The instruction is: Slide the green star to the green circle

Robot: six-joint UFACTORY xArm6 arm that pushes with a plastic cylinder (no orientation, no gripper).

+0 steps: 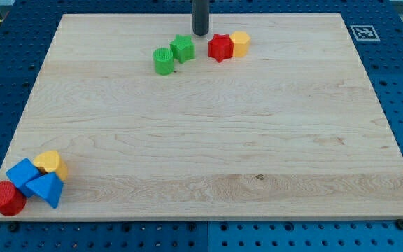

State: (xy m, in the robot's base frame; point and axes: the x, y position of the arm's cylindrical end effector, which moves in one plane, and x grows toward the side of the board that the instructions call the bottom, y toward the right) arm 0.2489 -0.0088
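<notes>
Pale wood filled most of what you were looking at: a broad board [208, 140] lying on a blue pegboard table [5, 84], with a small black-and-white marker tag [363, 32] at the board's upper right corner.

Your rod came down from the top edge near the middle, and my tip [200, 33] rested just above and to the right of the green star [182, 48], close to it, though you could not tell whether they touched. Your arm carried no fingers, only that plain dark rod.

That green star sat in the upper middle of the frame, a ridged, bright green block. Its lower left side met the green circle [164, 61], a ribbed round block; the two looked to be touching.

To the right of my tip a red star [220, 47] pressed against a yellow block [240, 43], its shape unclear.

Down in the lower left corner you had a tight cluster: a yellow block [50, 164], a blue cube [22, 173], a blue triangle [47, 189] and a red cylinder [5, 198], well apart from the green pair.
</notes>
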